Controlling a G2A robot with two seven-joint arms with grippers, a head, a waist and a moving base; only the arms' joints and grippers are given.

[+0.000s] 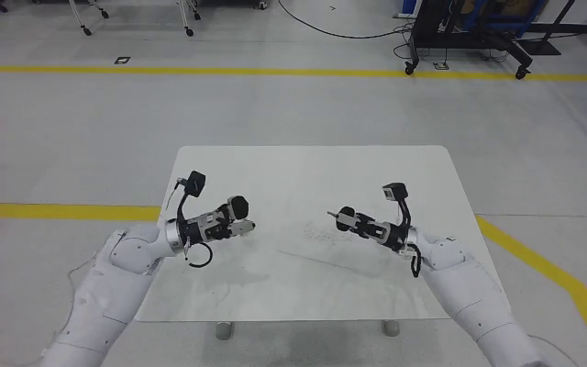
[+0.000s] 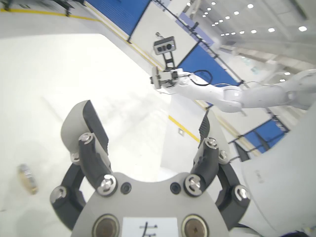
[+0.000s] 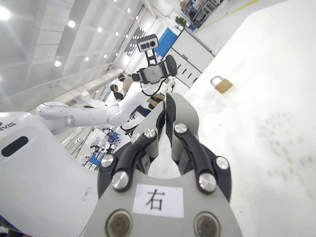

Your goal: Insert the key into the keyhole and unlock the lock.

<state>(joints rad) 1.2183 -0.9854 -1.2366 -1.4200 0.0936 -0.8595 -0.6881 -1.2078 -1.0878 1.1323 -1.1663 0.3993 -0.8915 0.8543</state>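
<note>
Padlock (image 3: 222,84), brass with a silver shackle that looks closed, stands upright on the white table (image 1: 367,165), on its left half. It sits on the tabletop just beside the left gripper and nothing touches it. In the left wrist view it shows edge-on, low beside that gripper's fingers.

The left gripper (image 2: 145,112) hangs above the table's left part, pointing toward the middle. Its jaws stand wide apart and there is nothing between them. The ribbed black pads (image 2: 95,122) face each other across bare air.

Between the two arms, near the middle of the table, the surface carries a patch of faint grey scuff marks (image 1: 316,231).

The right gripper (image 3: 165,99) hangs above the table's right part, pointing back toward the left one, well apart from it and from the padlock. Its jaws are pressed close together. In the top view a thin grey sliver, which appears to be the key (image 1: 329,214), sticks out from the tips toward the left arm. It is too small to make out its shape.

Beyond the table a yellow line (image 1: 275,72) runs across the floor.
</note>
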